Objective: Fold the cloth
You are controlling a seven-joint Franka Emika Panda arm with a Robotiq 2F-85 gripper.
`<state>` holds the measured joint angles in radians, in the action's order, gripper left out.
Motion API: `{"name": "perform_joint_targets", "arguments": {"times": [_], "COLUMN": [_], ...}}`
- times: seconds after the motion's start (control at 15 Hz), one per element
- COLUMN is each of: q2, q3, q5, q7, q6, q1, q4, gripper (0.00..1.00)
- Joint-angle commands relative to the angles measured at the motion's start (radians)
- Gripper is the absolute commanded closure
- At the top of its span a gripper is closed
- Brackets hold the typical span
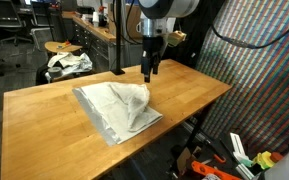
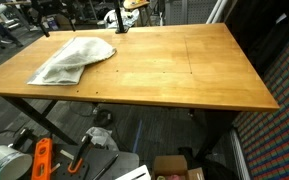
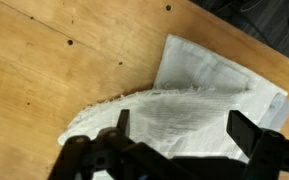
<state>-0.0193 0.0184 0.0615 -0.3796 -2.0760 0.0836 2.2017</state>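
The jaws stand wide apart with nothing between them, their two dark fingers [image 3: 123, 124] framing the cloth [image 3: 189, 112] from above in the wrist view. In an exterior view they hang over a raised, rumpled corner of the cloth [image 1: 120, 108]. The tips do not touch the fabric. That position suggests the corner is the chosen pick point: it stands proud of the wood, so the fingers could close on it without scraping the worktop [image 1: 44, 108]. The cloth itself lies toward one end of the worktop, pale and creased. One layer is already lapped over another, and a frayed edge runs across it in the wrist view, so the fold looks partly made but loose. Bare wood beside it leaves room to carry the corner across.
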Motion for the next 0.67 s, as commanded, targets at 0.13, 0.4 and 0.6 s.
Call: {"name": "perform_joint_targets", "arguments": {"times": [0.13, 0.4, 0.6], "q2": [0.270, 0.421, 0.512], "q3": [-0.026, -0.019, -0.016], "q5": [-0.074, -0.157, -0.185], "q7": [-0.036, -0.020, 0.012], "q6": [0.015, 0.010, -0.004], "q1": [-0.087, -0.158, -0.188], "q4": [-0.259, -0.376, -0.450], "gripper": [0.00, 0.00, 0.00]}}
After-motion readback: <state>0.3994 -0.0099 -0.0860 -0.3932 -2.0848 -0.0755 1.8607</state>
